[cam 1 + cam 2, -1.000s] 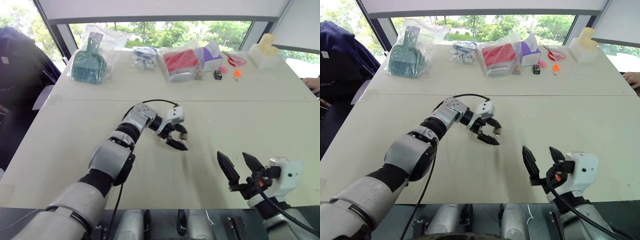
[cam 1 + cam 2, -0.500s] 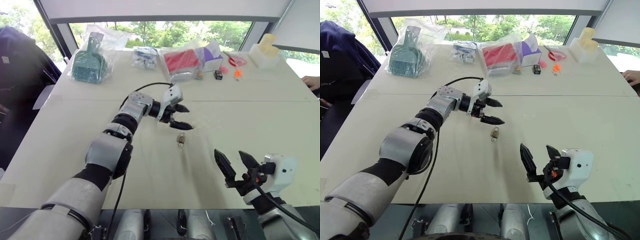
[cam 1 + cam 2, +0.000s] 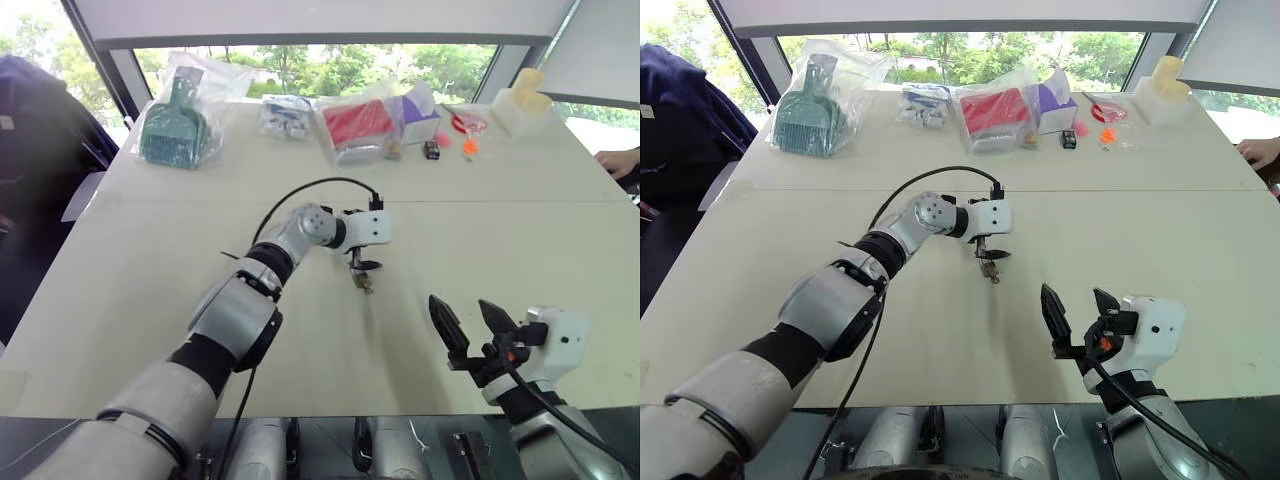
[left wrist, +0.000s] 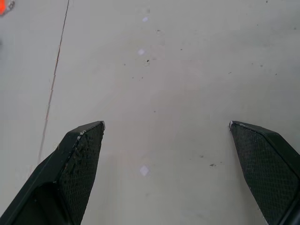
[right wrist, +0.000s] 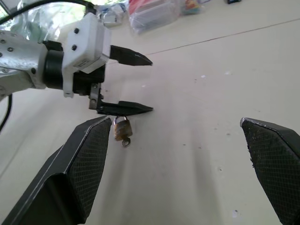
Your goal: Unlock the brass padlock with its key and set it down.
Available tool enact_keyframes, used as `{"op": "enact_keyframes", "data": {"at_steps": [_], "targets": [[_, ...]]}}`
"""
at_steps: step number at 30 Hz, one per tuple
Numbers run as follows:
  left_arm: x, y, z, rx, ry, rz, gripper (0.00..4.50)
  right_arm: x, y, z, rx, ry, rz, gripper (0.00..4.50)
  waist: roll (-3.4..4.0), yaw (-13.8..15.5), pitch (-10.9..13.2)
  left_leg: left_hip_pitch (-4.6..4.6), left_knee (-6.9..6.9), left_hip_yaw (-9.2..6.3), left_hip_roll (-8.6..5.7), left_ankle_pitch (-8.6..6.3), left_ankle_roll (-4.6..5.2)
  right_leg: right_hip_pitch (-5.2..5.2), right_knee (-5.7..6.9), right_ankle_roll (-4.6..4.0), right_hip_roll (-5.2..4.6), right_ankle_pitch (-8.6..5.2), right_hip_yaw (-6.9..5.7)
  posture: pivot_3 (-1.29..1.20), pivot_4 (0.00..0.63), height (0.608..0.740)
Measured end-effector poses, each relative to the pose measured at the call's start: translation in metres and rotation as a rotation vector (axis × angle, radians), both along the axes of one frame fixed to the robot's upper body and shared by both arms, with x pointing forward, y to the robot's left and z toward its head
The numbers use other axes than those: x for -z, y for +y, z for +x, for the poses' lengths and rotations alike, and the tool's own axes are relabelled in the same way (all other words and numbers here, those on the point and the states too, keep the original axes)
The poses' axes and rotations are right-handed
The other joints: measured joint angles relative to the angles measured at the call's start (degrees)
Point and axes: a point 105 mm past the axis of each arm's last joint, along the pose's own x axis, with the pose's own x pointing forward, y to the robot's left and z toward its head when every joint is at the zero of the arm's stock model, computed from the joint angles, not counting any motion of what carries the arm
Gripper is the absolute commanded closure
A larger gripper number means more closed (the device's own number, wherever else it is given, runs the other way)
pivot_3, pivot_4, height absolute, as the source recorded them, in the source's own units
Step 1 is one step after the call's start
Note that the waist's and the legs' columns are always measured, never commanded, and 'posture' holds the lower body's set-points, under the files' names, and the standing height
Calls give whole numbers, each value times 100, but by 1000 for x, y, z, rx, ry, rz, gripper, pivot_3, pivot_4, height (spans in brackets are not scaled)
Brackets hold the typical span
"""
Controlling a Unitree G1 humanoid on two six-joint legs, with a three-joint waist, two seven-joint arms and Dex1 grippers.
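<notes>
Lying on the pale table [image 3: 120, 300] near its middle, the brass padlock [image 5: 123, 129] rested loose just under the lower finger of my left gripper [image 5: 132, 84], with a small key-like piece at its bottom end; whether that finger touched its shackle I could not tell. My left gripper's jaws stood wide apart and held nothing, and my left wrist view looked past both black pads [image 4: 80, 157] onto bare tabletop. My right gripper [image 3: 470, 325] hovered nearer to me and to the right, well apart from the padlock, its two black fingers spread wide and empty. A black cable [image 3: 310, 190] arched over my left forearm. Along the far edge of the table sat a row of things: a green scoop in a clear bag [image 3: 175, 125], a smaller bag of pale bits [image 3: 285, 115], a red item in plastic [image 3: 360, 125], a purple box [image 3: 420, 110], some small black and orange trinkets [image 3: 450, 148], and a pale yellow block [image 3: 530, 95]. A person's hand [image 3: 615, 160] showed at the table's right edge.
</notes>
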Motion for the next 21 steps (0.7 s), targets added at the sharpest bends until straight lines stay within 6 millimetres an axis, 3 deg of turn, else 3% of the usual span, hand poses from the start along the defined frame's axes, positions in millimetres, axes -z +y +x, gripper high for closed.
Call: {"op": "enact_keyframes", "data": {"at_steps": [5, 9, 14, 21], "targets": [[-2, 37, -5, 76, 103, 74, 70, -3, 1, 5, -12, -27, 0, 0, 3, -102, -2, -1, -4, 1, 3, 0, 0, -5, 2, -2, 2, -1, -1, 0, 150, 735], [7, 47, -23, 157, 276, 44, 70, -5, -3, 14, -18, -49, -8, 0, 4, -56, -3, -6, -1, 1, -2, 0, 0, -5, 1, -3, -1, -1, 0, 0, 150, 735], [11, 46, -33, 210, 349, 22, 70, -4, -6, 21, -25, -49, -20, 0, 1, -54, -1, -15, 5, 3, -13, 0, 3, -4, 0, -2, -9, 0, 1, 0, 150, 735], [8, 27, -36, 262, 275, -19, 70, -3, -7, 24, -25, -48, -17, 0, 1, -58, -1, -13, 5, 2, -12, 0, 3, -4, 5, 0, -8, 1, 0, 0, 150, 735]]}}
